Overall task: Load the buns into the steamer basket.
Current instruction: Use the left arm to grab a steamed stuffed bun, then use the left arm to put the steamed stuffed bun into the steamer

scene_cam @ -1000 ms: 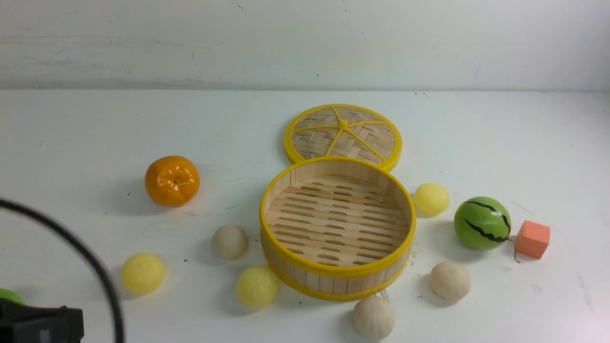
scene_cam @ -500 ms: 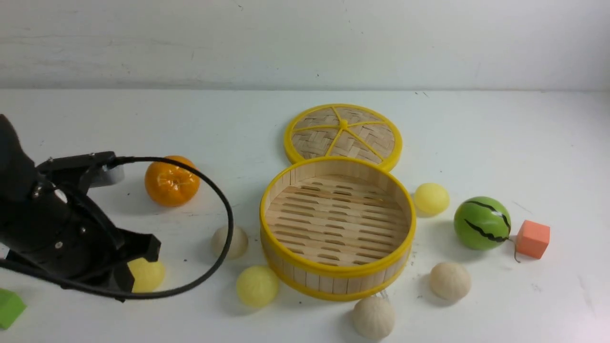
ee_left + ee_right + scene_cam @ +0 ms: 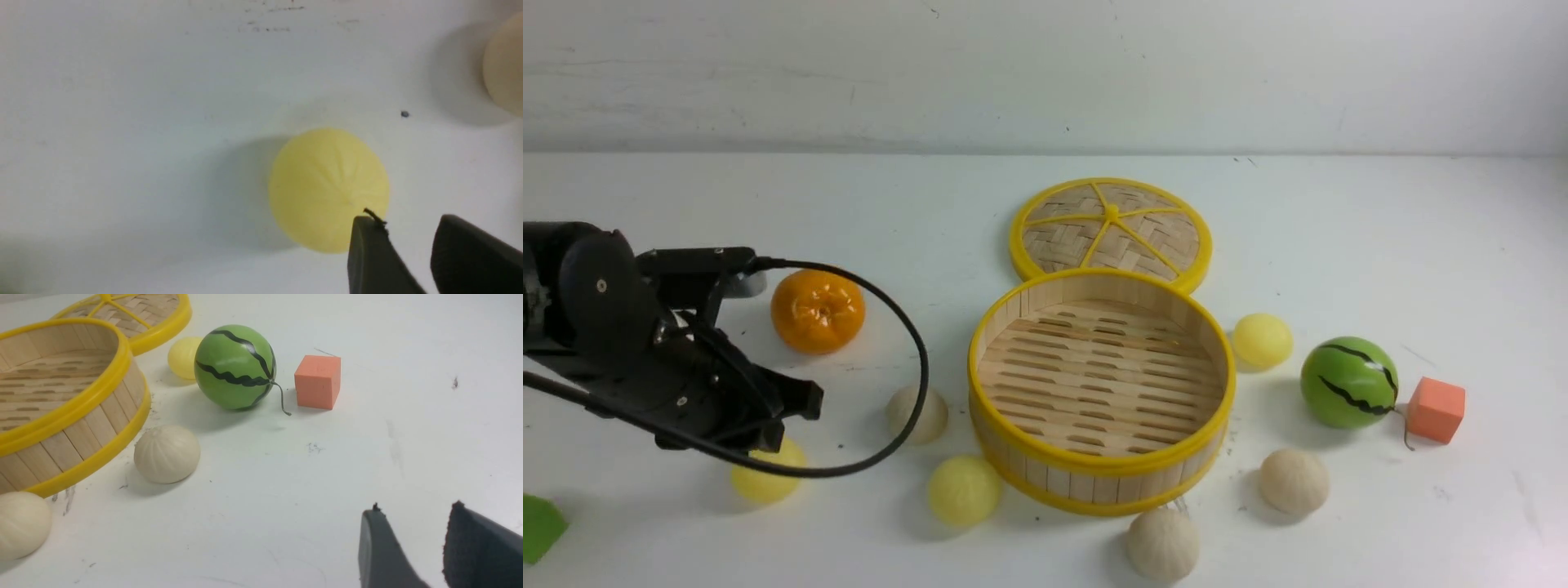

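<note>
White table (image 3: 686,212) runs back to a plain white wall. From the front, the basket (image 3: 1101,490) stands mid-table with nothing in it, and its lid (image 3: 1111,224) lies flat just behind. All six buns are outside it on the table. To its left are a beige one (image 3: 917,414) and two yellow ones (image 3: 964,490) (image 3: 764,483). At its near edge is a second beige one (image 3: 1163,545), and to its right a third beige (image 3: 1294,482) and a yellow (image 3: 1262,340). An orange (image 3: 818,310), a watermelon (image 3: 1348,382), an orange cube (image 3: 1436,410) and a green block (image 3: 539,527) are also out. The left gripper (image 3: 783,420) hangs over the leftmost yellow bun.

Left wrist view: that bun lies just ahead of the fingers (image 3: 367,257), not between them. The jaws stand apart and hold nothing.

Right wrist view: the right gripper (image 3: 414,510) hovers near the table well clear of the buns, its jaws parted and empty.

The buns look light and probably a little soft. They are round, so a nudge from one finger could send one rolling. The safest hold is likely from above, across the widest middle, with a finger on either side and a gentle squeeze.
</note>
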`<state>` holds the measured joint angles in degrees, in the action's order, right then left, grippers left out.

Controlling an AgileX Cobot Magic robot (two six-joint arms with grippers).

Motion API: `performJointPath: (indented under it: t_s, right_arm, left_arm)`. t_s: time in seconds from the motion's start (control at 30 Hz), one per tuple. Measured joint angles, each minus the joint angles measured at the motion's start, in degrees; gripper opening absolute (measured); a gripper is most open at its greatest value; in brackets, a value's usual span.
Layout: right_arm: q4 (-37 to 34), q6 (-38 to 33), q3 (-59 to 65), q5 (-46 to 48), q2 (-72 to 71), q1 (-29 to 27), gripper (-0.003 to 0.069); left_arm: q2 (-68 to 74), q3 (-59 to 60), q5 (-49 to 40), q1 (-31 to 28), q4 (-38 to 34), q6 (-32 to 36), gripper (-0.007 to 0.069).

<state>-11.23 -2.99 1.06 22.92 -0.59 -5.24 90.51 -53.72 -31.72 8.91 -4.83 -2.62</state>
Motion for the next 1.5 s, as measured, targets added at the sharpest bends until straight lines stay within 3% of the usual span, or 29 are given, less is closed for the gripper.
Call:
performJointPath:
  t_s: [0.5,0.63,0.67,0.73,0.87,1.03,1.3,1.5]
  right_arm:
    - [0.0,0.0,0.0,0.0,0.0,0.0,0.0239]
    - [0.0,0.0,0.0,0.0,0.0,0.0,0.0239]
    - [0.0,0.0,0.0,0.0,0.0,0.0,0.0239]
    - [0.0,0.0,0.0,0.0,0.0,0.0,0.0239]
    - [0.0,0.0,0.0,0.0,0.0,0.0,0.0239]
    - [0.0,0.0,0.0,0.0,0.0,0.0,0.0239]
    - [0.0,0.0,0.0,0.0,0.0,0.0,0.0239]
    - [0.0,0.0,0.0,0.0,0.0,0.0,0.0239]
  left_arm:
    - [7.77,-0.11,7.45,0.0,4.21,-0.17,0.0232]
    - [8.25,-0.41,7.62,0.0,4.21,-0.17,0.0153]
    - [8.22,-0.51,7.11,0.0,4.21,-0.17,0.0064]
    - [8.22,-1.04,5.61,0.0,4.15,-0.18,-0.0004]
    - [6.51,-4.76,-1.92,0.61,1.9,-0.18,-0.0013]
    - [2.9,-13.21,-10.29,7.14,-0.49,0.67,-0.0013]
    - [8.99,-28.64,-12.01,20.78,-1.59,1.44,-0.0013]
    - [19.31,-37.4,-13.69,23.71,-1.78,2.62,-0.0013]
